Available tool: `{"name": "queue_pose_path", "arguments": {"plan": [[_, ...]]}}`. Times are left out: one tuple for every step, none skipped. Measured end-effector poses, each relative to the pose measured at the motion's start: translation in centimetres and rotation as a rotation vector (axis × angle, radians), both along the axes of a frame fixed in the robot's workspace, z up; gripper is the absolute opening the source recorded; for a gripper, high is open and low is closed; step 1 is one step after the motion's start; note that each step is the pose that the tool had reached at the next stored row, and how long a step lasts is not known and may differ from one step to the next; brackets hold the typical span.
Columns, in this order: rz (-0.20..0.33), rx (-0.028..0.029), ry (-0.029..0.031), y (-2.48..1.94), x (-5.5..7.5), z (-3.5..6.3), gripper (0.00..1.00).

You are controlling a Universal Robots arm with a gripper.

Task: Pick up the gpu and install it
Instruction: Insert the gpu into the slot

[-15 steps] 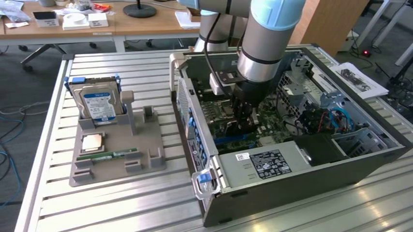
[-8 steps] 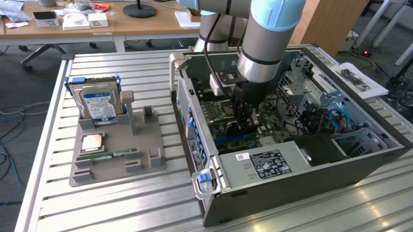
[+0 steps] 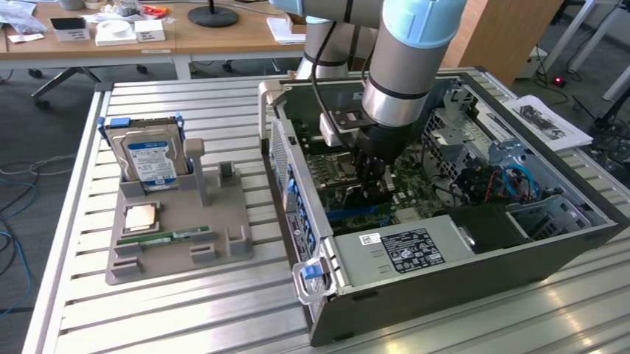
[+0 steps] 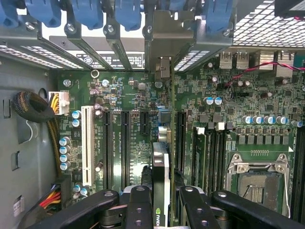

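Note:
My gripper (image 3: pixel 374 183) is down inside the open computer case (image 3: pixel 443 284), just above the green motherboard (image 4: pixel 143 95). It is shut on the gpu (image 4: pixel 161 176), which I see edge-on in the wrist view as a thin upright card with a silver edge and a green logo near the fingers (image 4: pixel 138 206). The card stands over the motherboard, in line with the long black expansion slots (image 4: pixel 125 148) and pointing toward the rear bracket openings (image 4: pixel 162 67). Whether its lower edge touches a slot is hidden.
A grey holder (image 3: pixel 177 243) on the slatted table at the exterior view's left carries a blue-labelled hard drive (image 3: pixel 150 158), a processor chip (image 3: pixel 141 216) and a green memory stick (image 3: pixel 162 238). Inside the case are a white slot (image 4: pixel 87 143), the processor socket (image 4: pixel 259 183), cable bundles (image 4: pixel 35 107) and blue latches (image 4: pixel 90 12).

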State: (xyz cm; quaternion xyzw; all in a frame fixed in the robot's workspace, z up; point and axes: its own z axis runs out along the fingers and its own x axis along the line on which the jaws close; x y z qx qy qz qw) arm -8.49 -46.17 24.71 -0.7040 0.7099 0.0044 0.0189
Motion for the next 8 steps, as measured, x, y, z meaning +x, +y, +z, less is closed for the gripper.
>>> {"name": "queue_pose_path", "arguments": {"plan": [[-0.002,0.0000,0.0000,0.00,0.00,0.00,0.27],[-0.005,0.0000,0.0000,0.00,0.00,0.00,0.27],[-0.009,-0.0001,0.0000,0.00,0.00,0.00,0.27],[-0.013,-0.0001,0.0000,0.00,0.00,0.00,0.27],[-0.017,-0.0001,0.0000,0.00,0.00,0.00,0.27],[-0.021,0.0000,0.0000,0.00,0.00,-0.01,0.27],[-0.022,0.0001,0.0000,0.00,0.00,-0.01,0.27],[-0.023,0.0000,-0.0001,0.00,0.00,-0.01,0.27]]}}
